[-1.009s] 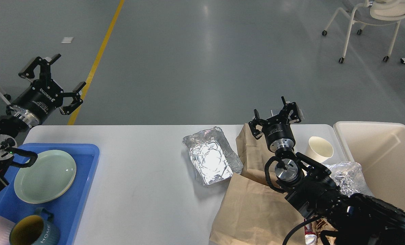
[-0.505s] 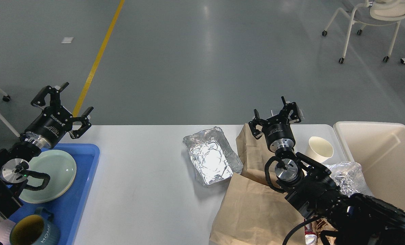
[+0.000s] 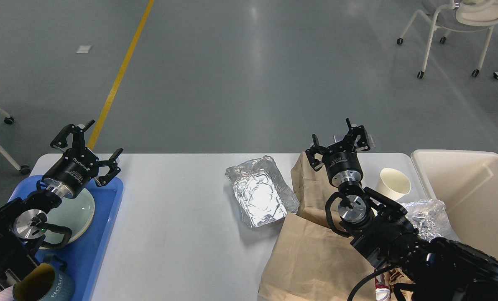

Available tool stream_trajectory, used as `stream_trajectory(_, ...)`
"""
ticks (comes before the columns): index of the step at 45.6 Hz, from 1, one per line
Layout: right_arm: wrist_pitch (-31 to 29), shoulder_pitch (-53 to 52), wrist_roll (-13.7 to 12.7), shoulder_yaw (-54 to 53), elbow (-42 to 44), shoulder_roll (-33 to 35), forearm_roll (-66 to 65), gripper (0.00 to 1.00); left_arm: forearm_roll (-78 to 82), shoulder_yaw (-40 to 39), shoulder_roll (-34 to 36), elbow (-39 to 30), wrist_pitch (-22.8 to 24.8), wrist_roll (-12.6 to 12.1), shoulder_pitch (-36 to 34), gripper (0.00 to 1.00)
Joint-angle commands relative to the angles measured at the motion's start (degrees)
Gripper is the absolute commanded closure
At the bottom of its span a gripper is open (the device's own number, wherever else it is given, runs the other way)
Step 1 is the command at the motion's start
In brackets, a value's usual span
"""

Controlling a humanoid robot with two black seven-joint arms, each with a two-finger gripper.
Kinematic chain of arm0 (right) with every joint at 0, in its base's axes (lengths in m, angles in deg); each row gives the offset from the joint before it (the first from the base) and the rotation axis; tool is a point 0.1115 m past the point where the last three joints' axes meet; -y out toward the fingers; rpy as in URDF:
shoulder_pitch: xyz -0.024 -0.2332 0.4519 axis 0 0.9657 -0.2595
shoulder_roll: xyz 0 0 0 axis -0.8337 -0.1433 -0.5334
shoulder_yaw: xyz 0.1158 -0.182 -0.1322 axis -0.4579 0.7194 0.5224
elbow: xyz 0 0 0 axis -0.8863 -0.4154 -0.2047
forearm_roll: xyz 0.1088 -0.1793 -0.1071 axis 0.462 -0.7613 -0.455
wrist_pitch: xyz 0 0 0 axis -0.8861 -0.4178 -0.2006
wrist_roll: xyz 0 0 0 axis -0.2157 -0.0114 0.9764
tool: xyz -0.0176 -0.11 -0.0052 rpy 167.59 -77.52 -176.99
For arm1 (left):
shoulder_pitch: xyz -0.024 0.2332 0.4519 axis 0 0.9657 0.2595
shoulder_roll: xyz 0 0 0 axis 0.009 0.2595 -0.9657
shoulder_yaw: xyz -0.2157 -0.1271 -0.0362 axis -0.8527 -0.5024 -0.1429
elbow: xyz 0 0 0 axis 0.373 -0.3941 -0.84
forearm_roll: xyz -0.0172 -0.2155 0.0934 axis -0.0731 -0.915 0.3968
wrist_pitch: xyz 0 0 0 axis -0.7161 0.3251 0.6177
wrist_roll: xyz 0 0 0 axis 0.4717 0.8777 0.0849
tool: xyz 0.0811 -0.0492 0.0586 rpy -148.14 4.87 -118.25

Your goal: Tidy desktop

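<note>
On the table [image 3: 182, 217], the foil tray [image 3: 260, 193] at 1 o'clock looks light and crushable; grip its rim. Left gripper [image 3: 85, 146] and right gripper [image 3: 340, 140] fingers spread, empty.

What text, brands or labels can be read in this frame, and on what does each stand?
"HOME": on the dark mug at the near left, by the blue tray.
"ROBOTIQ": white lettering on the left claw, legible.
Right claw: a label on its body, too small to read.
Nothing else carries text.

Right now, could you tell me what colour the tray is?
Blue. The tray shows best in the head view, at the left.
</note>
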Motion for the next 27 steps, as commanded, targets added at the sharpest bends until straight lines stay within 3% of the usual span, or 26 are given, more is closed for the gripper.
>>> stream_trajectory(1, 0.0, 0.0, 0.0, 0.0, 0.0, 0.0, 0.0, 0.00, -0.1, 0.0, 0.0, 0.0, 0.0, 0.5, 0.1, 0.00)
stream_trajectory(27, 0.0, 0.0, 0.0, 0.0, 0.0, 0.0, 0.0, 0.00, -0.1, -0.1, 0.0, 0.0, 0.2, 0.5, 0.2, 0.00)
